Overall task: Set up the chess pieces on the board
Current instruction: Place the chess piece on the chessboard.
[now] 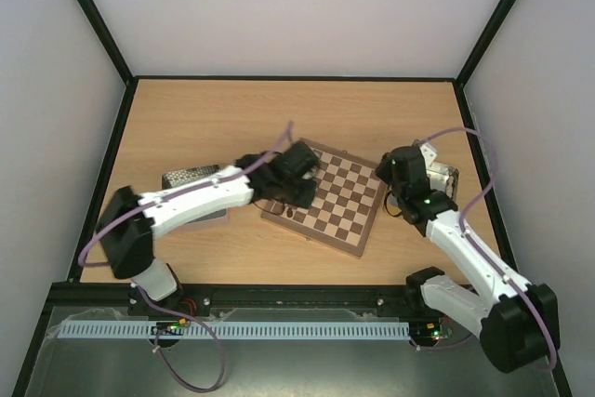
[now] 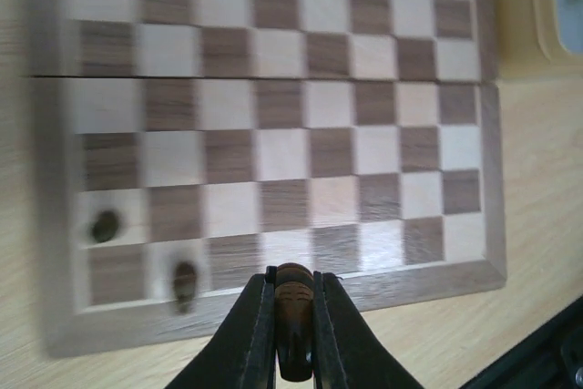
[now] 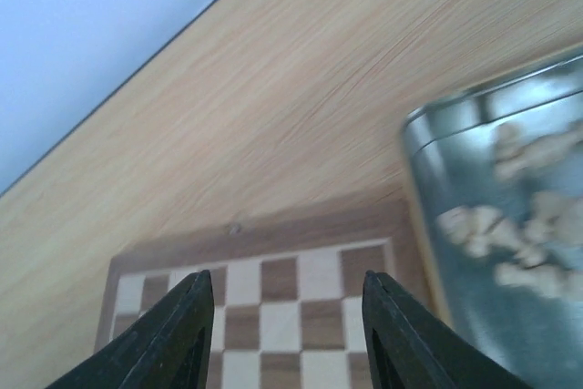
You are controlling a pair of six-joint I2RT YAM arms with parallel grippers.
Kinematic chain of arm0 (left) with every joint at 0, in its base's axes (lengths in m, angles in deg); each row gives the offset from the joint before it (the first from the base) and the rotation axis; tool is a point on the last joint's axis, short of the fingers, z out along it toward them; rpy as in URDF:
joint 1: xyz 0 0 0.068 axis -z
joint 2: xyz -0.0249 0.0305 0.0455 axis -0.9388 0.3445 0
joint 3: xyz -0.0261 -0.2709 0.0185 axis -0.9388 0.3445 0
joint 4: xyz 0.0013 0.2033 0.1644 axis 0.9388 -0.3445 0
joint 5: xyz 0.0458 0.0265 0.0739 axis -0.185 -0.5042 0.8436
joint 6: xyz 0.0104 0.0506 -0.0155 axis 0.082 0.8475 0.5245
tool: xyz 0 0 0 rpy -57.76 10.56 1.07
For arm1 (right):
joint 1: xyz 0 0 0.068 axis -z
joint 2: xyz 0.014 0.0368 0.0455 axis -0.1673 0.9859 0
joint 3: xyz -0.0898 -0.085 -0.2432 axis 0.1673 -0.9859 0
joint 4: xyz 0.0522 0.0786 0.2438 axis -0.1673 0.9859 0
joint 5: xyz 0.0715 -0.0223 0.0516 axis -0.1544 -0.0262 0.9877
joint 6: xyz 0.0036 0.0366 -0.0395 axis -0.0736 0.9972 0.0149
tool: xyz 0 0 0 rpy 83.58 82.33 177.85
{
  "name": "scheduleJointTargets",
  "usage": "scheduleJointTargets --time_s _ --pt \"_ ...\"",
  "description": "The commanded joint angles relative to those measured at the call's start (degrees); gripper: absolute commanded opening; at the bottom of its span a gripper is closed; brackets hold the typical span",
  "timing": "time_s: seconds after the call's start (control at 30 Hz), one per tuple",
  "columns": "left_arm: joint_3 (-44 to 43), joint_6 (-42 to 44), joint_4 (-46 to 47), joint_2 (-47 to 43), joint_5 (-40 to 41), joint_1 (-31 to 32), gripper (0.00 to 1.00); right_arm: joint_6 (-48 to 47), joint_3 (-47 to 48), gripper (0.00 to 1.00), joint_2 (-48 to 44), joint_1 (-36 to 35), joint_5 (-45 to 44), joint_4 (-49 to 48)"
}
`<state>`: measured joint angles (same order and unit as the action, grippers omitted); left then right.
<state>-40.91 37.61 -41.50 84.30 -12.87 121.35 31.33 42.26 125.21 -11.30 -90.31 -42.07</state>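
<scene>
While left end effector (image 2: 293,280) clamps a chess piece (image 2: 293,307) over board (image 2: 282,152); right end effector (image 3: 287,278) apart

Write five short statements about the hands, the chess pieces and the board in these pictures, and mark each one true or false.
1. The left hand is shut on a dark chess piece. True.
2. The right hand grips a chess piece. False: it is open and nothing is between its fingers.
3. Two dark pieces are on the board, near one corner. True.
4. Every square of the board is filled. False: nearly all the squares in view are bare.
5. The tray beside the right hand has nothing in it. False: pale shapes lie in it, too blurred to name.
</scene>
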Motion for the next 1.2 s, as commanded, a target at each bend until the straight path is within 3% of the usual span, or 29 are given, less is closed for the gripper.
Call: scheduleJointTargets --time_s 0.0,0.27,0.87,1.17 --pt "-5.94 -1.89 -0.27 9.57 0.57 7.45 0.08 2.72 0.93 0.45 -5.18 2.10 -15.41 7.84" --pt "-13.37 -3.06 0.33 20.32 0.46 14.72 0.08 2.14 -0.58 0.47 -10.05 9.83 -15.43 10.54" --pt "-20.00 -2.50 -2.93 30.30 5.33 17.10 0.11 1.63 -3.46 0.48 -11.59 10.03 -8.99 7.25" --pt "-20.21 -3.22 -5.01 29.65 5.71 17.77 0.10 1.83 -3.90 0.48 -11.42 10.08 -8.33 6.43"
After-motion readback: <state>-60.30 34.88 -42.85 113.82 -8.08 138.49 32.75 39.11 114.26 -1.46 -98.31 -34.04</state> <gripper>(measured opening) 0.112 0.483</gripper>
